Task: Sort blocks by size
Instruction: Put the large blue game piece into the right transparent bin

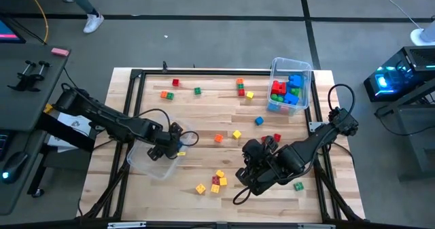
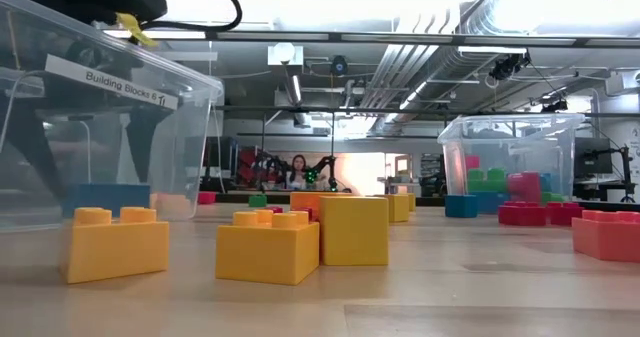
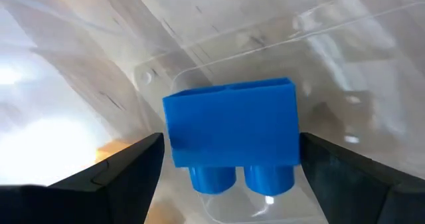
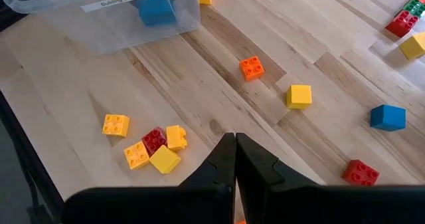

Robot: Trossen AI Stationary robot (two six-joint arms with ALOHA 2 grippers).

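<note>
The left gripper (image 1: pixel 173 147) is held over a clear bin (image 1: pixel 146 162), jaws spread around a blue block (image 3: pixel 230 131) seen by its wrist camera. Rightward, scattered blocks (image 1: pixel 216 180) lie on the table (image 1: pixel 204 120); the right gripper (image 1: pixel 250 177) hovers, jaws pressed together.

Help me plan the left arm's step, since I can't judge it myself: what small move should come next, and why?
Probably close the left gripper on the blue block in the near clear bin. Its fingers stand wide apart with the blue block between them, apparently untouched inside the bin, so it looks ready to be gripped. The right gripper waits shut over the table.
</note>
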